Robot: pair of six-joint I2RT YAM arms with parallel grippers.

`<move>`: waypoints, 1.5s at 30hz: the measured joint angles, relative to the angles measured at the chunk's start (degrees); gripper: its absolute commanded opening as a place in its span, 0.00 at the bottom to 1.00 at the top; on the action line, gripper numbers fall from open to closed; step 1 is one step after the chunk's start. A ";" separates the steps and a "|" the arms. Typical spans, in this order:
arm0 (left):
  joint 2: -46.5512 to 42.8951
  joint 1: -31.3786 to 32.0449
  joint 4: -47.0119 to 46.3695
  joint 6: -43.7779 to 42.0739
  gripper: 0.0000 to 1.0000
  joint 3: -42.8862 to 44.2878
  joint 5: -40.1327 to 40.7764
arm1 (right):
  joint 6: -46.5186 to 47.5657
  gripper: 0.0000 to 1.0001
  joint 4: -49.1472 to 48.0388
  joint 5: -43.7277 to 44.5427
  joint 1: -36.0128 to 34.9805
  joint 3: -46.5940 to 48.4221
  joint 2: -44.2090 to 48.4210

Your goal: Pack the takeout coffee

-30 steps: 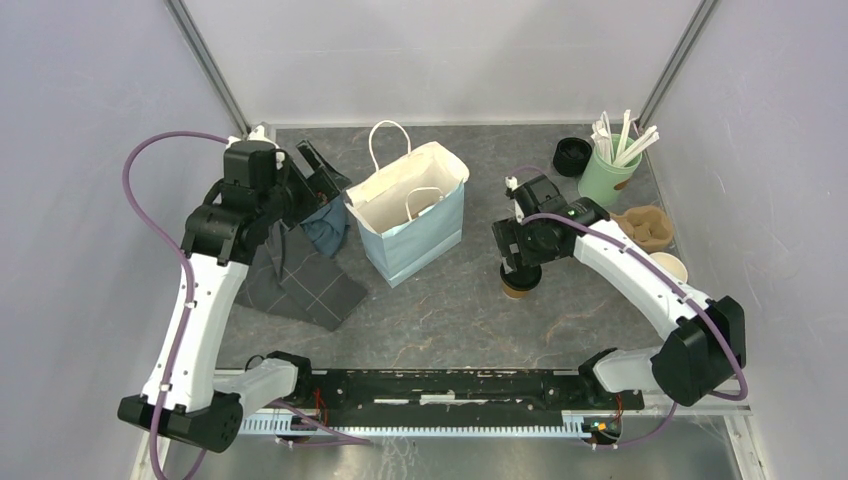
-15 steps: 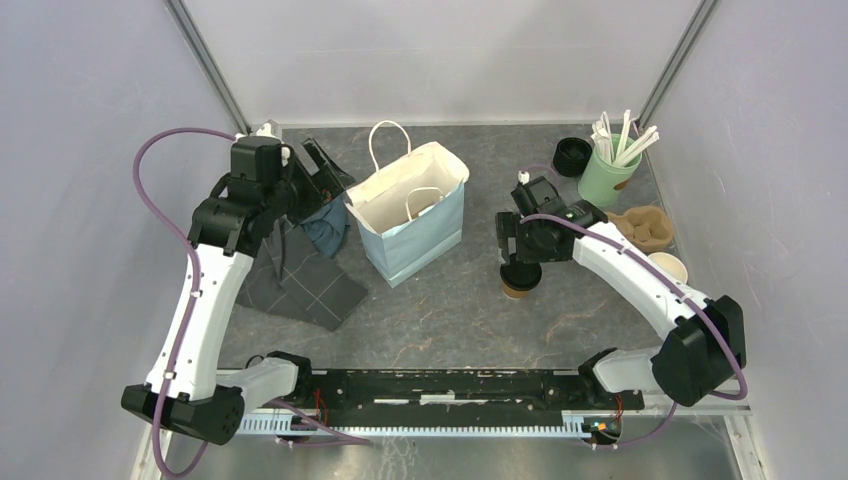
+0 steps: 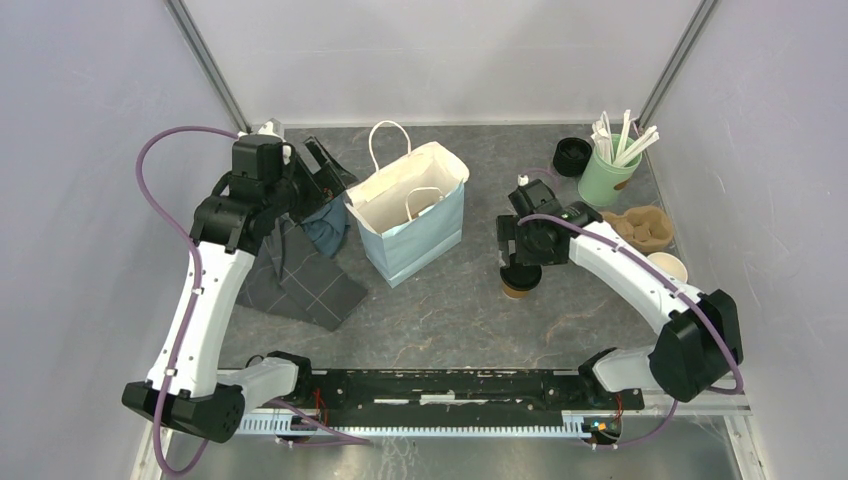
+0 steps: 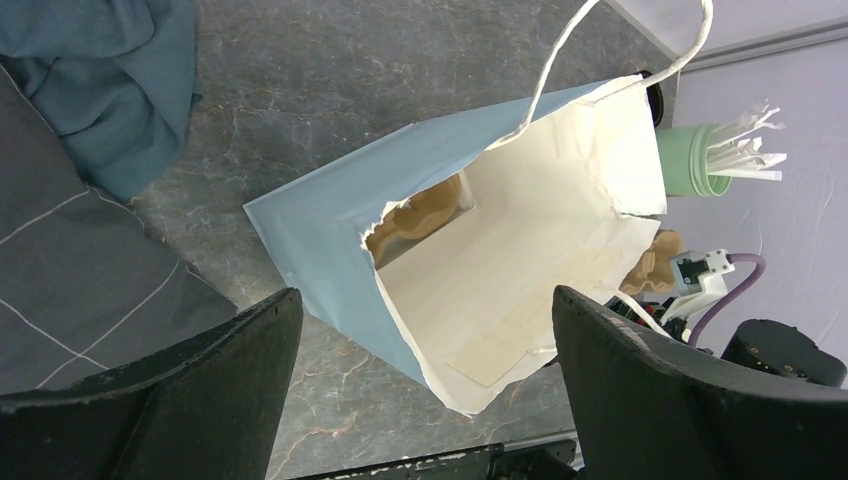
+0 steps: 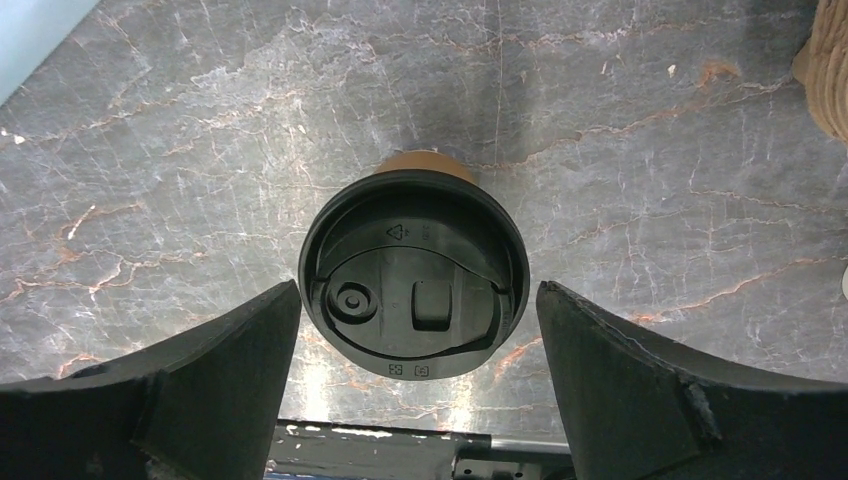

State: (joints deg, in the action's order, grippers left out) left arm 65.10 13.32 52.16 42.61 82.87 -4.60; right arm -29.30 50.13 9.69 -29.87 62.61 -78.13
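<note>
Two claws spread wide, cup partly hidden.
From above, the right claw (image 5: 417, 292) straddles and partly hides the takeout coffee (image 5: 414, 272), upright on the desk (image 5: 200, 120) at four o'clock from the bag (image 3: 410, 235); the left claw (image 4: 425, 293) faces that bag.

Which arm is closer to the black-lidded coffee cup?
Right. The right end effector hangs open over the coffee cup; the left end effector hovers beside the blue bag.

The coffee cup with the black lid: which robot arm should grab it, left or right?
Right. The right pincer is open over the coffee cup, one finger on each side of the lid, not yet gripping. The left pincer is open, but it hangs by the blue bag, far from the cup.
</note>
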 measured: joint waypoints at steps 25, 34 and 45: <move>0.46 0.00 -0.02 0.00 1.00 0.00 -0.04 | 0.17 0.83 -0.42 2.40 -2.29 -1.62 -0.33; 0.44 0.00 4.33 2.43 1.00 0.00 1.88 | 0.20 0.82 -1.22 2.69 -2.67 -2.49 -0.33; -0.09 0.00 12.61 7.45 0.91 0.11 0.92 | 2.27 0.60 -1.22 3.63 -2.75 -2.49 2.16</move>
State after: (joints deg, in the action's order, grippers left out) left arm 65.01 13.32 64.77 50.06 82.98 -3.68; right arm -27.03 48.90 13.32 -32.62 60.12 -75.96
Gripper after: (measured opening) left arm 0.963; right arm 0.764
